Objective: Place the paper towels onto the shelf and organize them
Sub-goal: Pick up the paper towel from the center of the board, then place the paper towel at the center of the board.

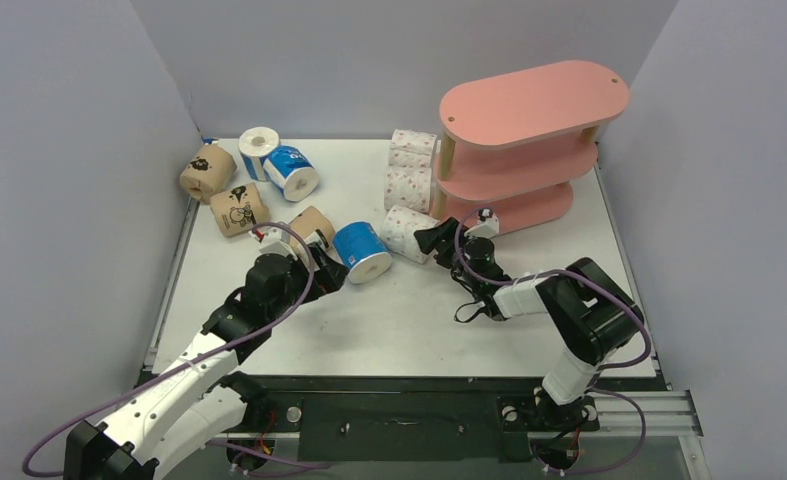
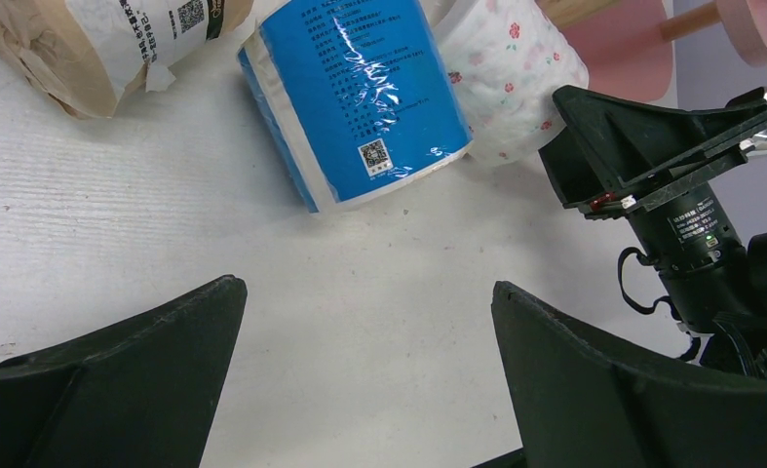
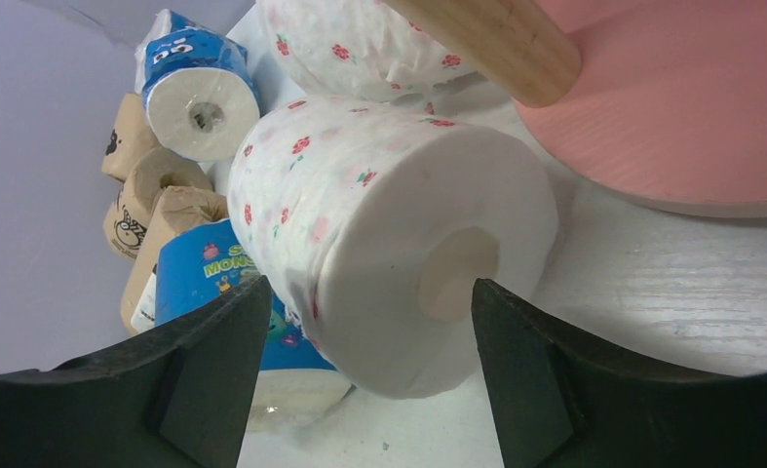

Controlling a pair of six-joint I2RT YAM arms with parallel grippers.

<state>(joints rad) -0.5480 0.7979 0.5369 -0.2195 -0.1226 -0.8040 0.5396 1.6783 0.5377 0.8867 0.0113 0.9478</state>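
From above, the pink three-tier shelf of oval boards on pale wooden posts [image 1: 534, 105] stands at the far right of the white table [image 1: 409, 320]. Its top board hides part of the two below. All the paper towels [image 1: 207, 172] I can see lie on the table. White rolls with pink dots [image 1: 409, 187] line the shelf's left end, while brown rolls with black cartoon prints [image 1: 239, 209] and blue rolls with white ends [image 1: 292, 172] are scattered far left. The left gripper [image 1: 329, 265] sits just beside the nearest blue roll [image 1: 362, 252], and its arm half covers a brown roll. The right gripper [image 1: 431, 240] points at the nearest dotted roll [image 1: 405, 232].

Through the left wrist camera, the left gripper's jaws stand wide apart over bare table, holding nothing. The nearest blue roll lies just ahead with the dotted one beside it, and a brown roll is cut off at the top corner.

Through the right wrist camera, the right gripper's jaws are spread and grasp nothing. The nearest dotted roll lies on the table just beyond the fingertips, flat end facing them. Whether they touch it I cannot tell. A wooden post [image 3: 486, 39] and the bottom board are cut off at the top.
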